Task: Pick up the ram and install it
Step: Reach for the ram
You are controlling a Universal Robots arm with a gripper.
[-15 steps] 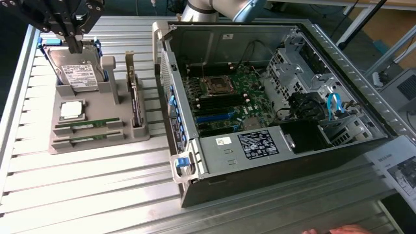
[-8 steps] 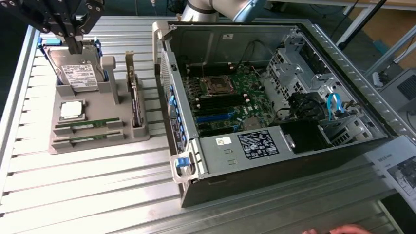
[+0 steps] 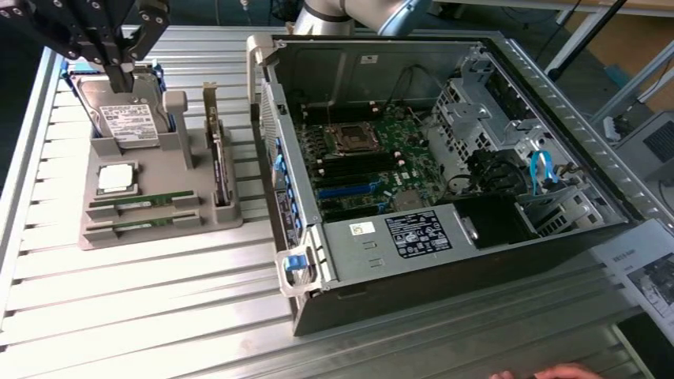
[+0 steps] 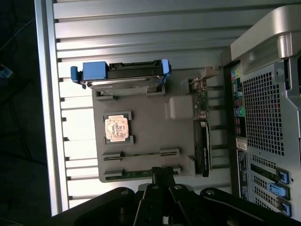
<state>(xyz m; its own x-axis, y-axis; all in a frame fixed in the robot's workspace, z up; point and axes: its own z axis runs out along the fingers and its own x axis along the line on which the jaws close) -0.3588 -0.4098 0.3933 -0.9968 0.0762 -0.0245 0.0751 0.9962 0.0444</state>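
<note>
Two ram sticks lie in slots of a grey holder tray: one ram stick and a second ram stick beside it, both thin, green and on edge. My gripper hangs high above the tray with its black fingers together and nothing between them. In the exterior view it stands over the tray's far end, in front of the hard drive. In the wrist view its tip overlaps the end of the second stick.
The tray also holds a hard drive with blue rails, a square silver processor and an upright expansion card. An open computer case lies to the exterior view's right. A hand shows at the bottom edge.
</note>
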